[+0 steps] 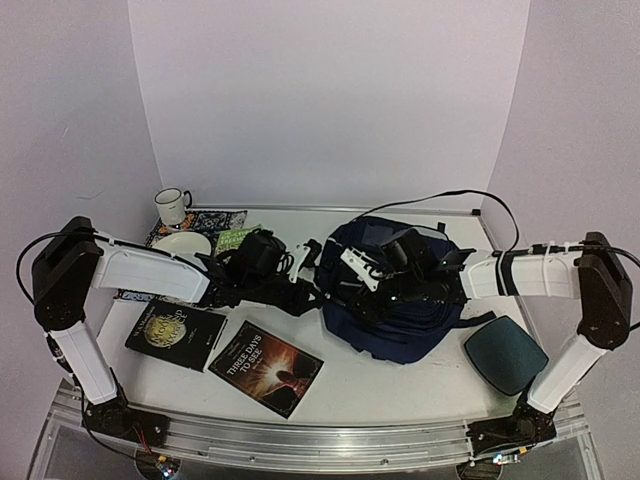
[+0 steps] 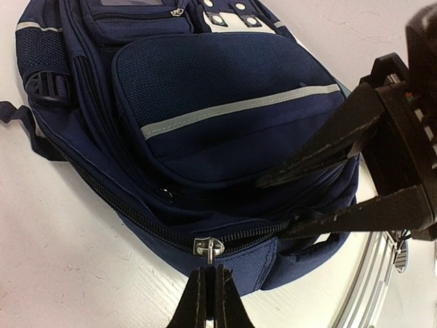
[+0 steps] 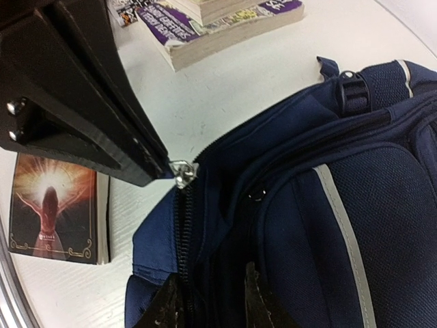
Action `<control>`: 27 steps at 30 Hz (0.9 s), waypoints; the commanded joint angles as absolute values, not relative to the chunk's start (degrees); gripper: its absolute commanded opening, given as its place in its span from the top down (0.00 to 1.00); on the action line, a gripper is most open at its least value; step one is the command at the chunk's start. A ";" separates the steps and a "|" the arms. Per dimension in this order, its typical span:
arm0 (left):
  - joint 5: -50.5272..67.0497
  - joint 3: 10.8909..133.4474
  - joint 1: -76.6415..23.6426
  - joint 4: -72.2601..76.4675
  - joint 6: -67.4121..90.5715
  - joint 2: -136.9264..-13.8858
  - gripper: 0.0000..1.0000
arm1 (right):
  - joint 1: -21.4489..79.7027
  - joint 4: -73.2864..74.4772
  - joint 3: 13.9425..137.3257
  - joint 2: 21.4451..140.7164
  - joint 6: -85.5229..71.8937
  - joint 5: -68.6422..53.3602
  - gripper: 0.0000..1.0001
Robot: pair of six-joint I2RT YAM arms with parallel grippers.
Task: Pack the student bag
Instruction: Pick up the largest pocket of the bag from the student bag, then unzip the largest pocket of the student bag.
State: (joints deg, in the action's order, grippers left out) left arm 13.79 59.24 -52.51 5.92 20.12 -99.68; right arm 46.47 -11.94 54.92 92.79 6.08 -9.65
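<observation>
Left jaws pinch zip pull; zip track runs toward right jaws, narrow, astride student bag fabric, grip unclear.

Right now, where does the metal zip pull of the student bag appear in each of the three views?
Top external: too small to see; look at the left edge of the student bag, where the left tool reaches it.
Left wrist: the zip pull is low and central, pinched in the shut left tool.
Right wrist: the zip pull is left of centre, at that tool's tip.
Shared landmark: the left tool.
</observation>
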 commanded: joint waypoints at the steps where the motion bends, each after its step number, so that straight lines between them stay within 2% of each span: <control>1: 13.40 59.18 -52.65 10.72 18.63 -96.27 1.00 | 46.18 -5.59 55.69 90.19 7.42 -3.62 0.68; 3: 13.11 59.17 -52.65 10.62 18.36 -96.66 1.00 | 46.09 -4.26 55.56 90.25 7.62 -2.75 0.70; 4: 12.53 59.16 -52.61 10.50 18.20 -96.84 1.00 | 46.12 -3.62 55.59 90.32 7.64 -2.60 0.75; 8: 10.90 59.63 -52.58 9.43 17.65 -98.20 1.00 | 46.11 -1.93 55.98 90.62 7.47 -4.04 0.99; 18: 5.88 60.88 -46.58 7.93 18.31 -104.25 1.00 | 46.12 0.00 55.28 81.04 11.79 -6.68 1.00; 27: 2.75 67.91 -41.06 7.02 15.90 -113.89 1.00 | 45.98 0.00 56.52 72.68 17.10 -7.02 1.00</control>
State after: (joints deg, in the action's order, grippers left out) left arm 9.50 63.25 -44.21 8.00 17.66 -110.10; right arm 46.52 -0.71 54.70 76.42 13.92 -7.22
